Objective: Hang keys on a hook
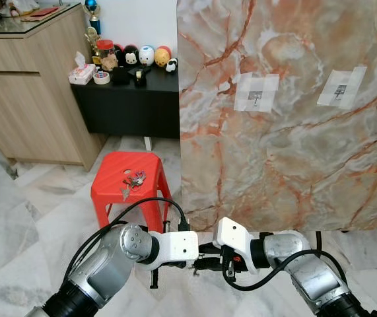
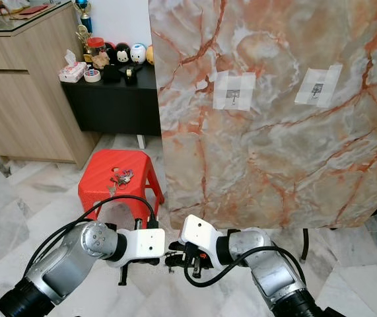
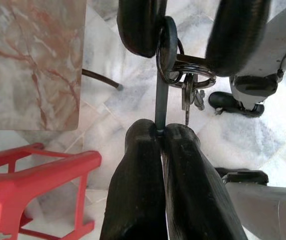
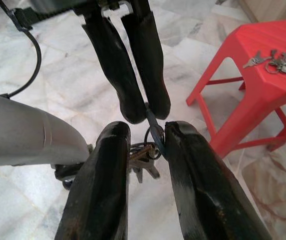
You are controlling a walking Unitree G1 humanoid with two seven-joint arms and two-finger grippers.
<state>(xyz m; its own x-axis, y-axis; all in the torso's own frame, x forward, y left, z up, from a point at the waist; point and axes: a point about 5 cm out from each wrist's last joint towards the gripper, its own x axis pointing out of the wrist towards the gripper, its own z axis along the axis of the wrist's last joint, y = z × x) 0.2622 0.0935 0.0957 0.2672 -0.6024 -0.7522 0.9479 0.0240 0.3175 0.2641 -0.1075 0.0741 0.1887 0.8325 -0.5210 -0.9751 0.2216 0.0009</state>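
Left wrist view: I'm pinching the key tag (image 3: 160, 107) in the left gripper (image 3: 162, 135). Right gripper (image 4: 143, 135) is spread around the keys (image 4: 141, 159), seemingly regripping for a hook (image 1: 257, 99).

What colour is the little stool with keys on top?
The stool is bright red. It shows best in the left eye view, with a bunch of keys lying on its seat.

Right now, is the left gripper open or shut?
Shut: the left gripper has its fingers pressed together on the thin tag of the key bunch.
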